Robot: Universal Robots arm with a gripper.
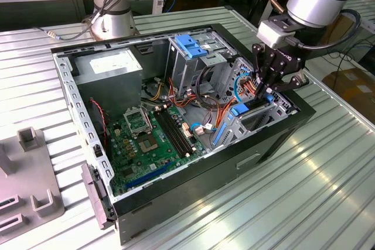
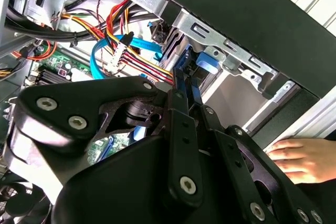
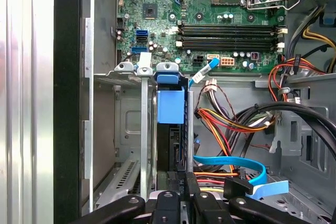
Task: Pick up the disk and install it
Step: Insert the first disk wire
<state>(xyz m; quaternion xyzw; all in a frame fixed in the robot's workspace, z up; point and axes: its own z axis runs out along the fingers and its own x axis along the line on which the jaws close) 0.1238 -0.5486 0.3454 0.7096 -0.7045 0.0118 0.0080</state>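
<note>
The open computer case [image 1: 193,162] lies on its side on the ribbed metal desk [image 1: 328,191]. The arm reaches down into the case at the exterior view's right, where the end effector [image 1: 268,89] sits at the metal drive cage [image 1: 258,115].

The disk [image 3: 171,129] stands on edge in a slot of that cage, its blue carrier rail [image 3: 170,106] showing between the grey cage walls in the first wrist view. In the second wrist view the disk [image 2: 186,85] appears as a thin blue-edged slab running from the fingers into the cage. The black fingers [image 2: 181,129] are pressed against the disk's near edge from both sides, pinching it. In the first wrist view the end effector [image 3: 181,195] likewise closes on the lower end of the disk.

Red, yellow and orange wires [image 3: 226,121] and a flat blue cable [image 3: 236,166] lie just beside the cage, near the fingers. The green motherboard [image 1: 152,139] sits on the case floor, well apart from the end effector. A separate blue bracket [image 1: 192,45] tops the upper drive bay, away from the disk.

A person's hand [image 2: 304,158] rests outside the case wall, near the cage, in the second wrist view. A grey fixture [image 1: 26,174] lies on the desk at the exterior view's left.
</note>
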